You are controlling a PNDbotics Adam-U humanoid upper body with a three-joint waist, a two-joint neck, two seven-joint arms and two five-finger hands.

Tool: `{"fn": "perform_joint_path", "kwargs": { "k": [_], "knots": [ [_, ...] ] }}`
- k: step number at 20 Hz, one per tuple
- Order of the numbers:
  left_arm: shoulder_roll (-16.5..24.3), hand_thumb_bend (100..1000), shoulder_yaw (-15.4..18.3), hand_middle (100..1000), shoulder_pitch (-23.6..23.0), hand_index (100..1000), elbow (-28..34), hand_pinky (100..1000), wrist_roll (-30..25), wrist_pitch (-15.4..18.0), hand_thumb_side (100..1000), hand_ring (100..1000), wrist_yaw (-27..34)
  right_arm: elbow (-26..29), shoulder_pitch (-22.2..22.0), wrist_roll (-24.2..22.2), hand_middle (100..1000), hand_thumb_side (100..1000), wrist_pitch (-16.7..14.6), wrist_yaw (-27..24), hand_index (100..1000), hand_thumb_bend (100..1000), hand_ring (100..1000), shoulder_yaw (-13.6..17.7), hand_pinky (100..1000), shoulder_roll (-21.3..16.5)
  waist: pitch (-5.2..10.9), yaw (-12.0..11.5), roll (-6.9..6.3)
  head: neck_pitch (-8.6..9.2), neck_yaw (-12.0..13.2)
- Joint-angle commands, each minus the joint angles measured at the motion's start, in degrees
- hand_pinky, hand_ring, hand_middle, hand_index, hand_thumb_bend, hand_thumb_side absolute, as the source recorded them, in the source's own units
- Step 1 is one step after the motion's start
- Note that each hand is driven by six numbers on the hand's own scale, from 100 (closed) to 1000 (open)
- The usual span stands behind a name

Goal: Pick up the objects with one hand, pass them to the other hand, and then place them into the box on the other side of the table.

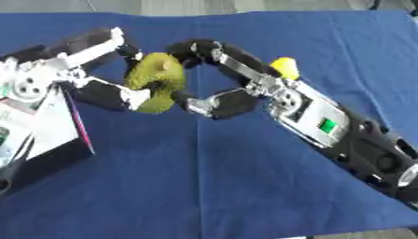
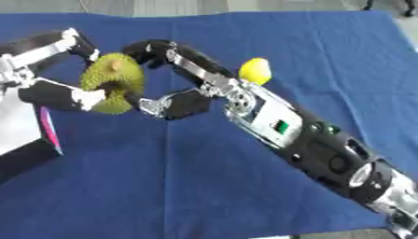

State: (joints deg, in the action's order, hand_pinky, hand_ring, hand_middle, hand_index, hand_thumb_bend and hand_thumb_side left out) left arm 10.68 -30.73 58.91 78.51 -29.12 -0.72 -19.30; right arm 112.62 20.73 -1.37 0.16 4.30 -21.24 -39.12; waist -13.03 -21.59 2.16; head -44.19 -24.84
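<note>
Durian-like green fruit point(image 1: 156, 79) sits between both hands: left hand point(image 1: 98, 70) clamped on it, right hand point(image 1: 214, 77) fingers open, touching its right side.

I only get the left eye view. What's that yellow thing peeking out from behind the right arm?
Observer: The right eye view shows more of it. It's a yellow lemon-shaped fruit lying on the blue cloth, beyond the right hand.
Operator: Does the green one have a stalk?
Observer: Yes. The right eye view shows a small brownish stub on top of the green bumpy fruit. The left hand has its fingers curled round this fruit; the right hand is open at the fruit's right edge.
Operator: Where does that arm go?
Observer: The right arm runs on to a silver joint near the lower right corner.
</note>
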Motion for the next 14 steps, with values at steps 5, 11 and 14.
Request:
{"fn": "perform_joint_path", "kwargs": {
  "k": [5,11,14],
  "knots": [
    [4.1,100,1.7,287,0.3,318,0.7,856,1.5,1.7,152,474,-1.5,0.1,0.0,2.0,832,533,1.0,1.0,912,259,815,1.0,822,-1.1,0.25,-0.1,-1.22,0.23,0.2],
    [9.2,100,4.5,289,-0.6,319,1.8,854,3.8,1.3,146,476,-0.1,0.7,-0.5,1.7,830,475,1.3,1.5,909,267,798,1.1,823,-1.5,0.5,-0.1,-1.43,0.23,0.7],
    [12.7,100,6.8,292,-0.9,323,1.8,856,5.6,0.5,144,478,1.2,1.2,-0.9,1.6,828,450,1.3,1.6,907,274,797,1.3,824,-1.9,0.64,-0.1,-1.54,0.1,1.7]
  ]
}}
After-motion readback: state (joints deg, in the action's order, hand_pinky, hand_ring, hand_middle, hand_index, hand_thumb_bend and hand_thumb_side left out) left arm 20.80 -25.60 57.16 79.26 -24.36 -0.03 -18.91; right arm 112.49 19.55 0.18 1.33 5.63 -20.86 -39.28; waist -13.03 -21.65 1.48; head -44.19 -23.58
